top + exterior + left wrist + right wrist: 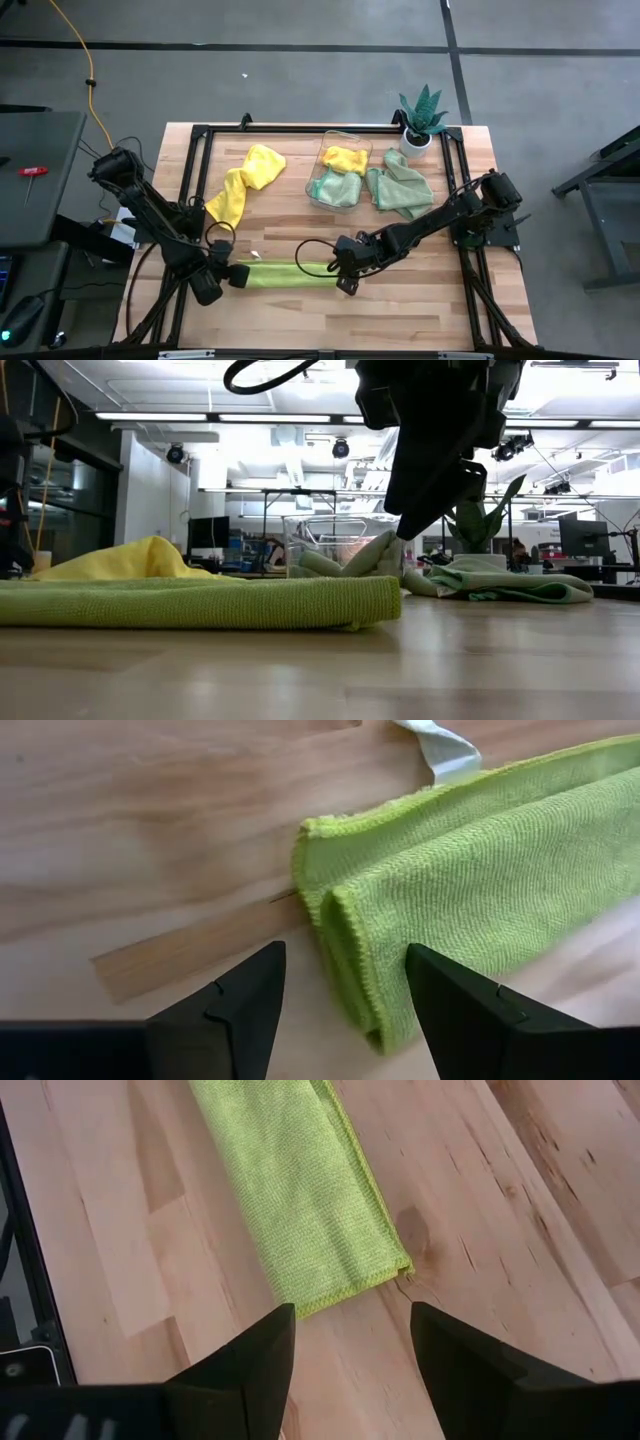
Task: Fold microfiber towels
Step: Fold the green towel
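A lime green microfiber towel (285, 274), folded into a long narrow strip, lies flat on the wooden table near its front edge. My left gripper (236, 274) stands open at the strip's left end (340, 890), one finger on either side of that end's corner and pointing down. At the strip's right end (340, 1285), my right gripper (342, 278) is open and hangs just above the end's edge. In the low view its fingertip (405, 532) is clear of the towel (200, 602). A yellow towel (245, 182) lies crumpled at the back left.
A clear bin (345, 150) at the back holds a yellow and a pale mint cloth. Beside it on the right lies a crumpled green towel (400, 187). A potted plant (420, 118) stands at the far right corner. A black frame (300, 130) borders the table.
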`<action>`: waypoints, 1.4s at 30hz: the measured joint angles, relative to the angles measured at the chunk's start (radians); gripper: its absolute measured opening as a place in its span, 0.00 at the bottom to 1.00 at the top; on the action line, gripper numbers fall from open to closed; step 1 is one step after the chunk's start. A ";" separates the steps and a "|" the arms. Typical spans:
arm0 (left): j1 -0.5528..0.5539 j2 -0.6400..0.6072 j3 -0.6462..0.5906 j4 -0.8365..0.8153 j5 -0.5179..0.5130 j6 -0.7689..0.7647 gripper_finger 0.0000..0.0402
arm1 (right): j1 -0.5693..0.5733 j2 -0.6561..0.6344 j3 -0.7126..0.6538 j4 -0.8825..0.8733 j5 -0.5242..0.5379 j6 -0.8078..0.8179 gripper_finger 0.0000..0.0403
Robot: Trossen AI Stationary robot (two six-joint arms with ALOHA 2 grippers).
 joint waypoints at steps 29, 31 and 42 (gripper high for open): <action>0.015 -0.125 -0.002 0.060 -0.138 0.115 0.01 | 0.002 0.000 0.000 0.054 0.001 -0.032 0.48; 0.015 -0.165 -0.002 0.051 -0.148 0.130 0.01 | -0.001 0.000 0.000 0.054 0.001 -0.034 0.48; 0.015 -0.351 0.018 -0.137 -0.118 0.184 0.00 | -0.002 0.000 0.000 0.055 0.025 -0.033 0.48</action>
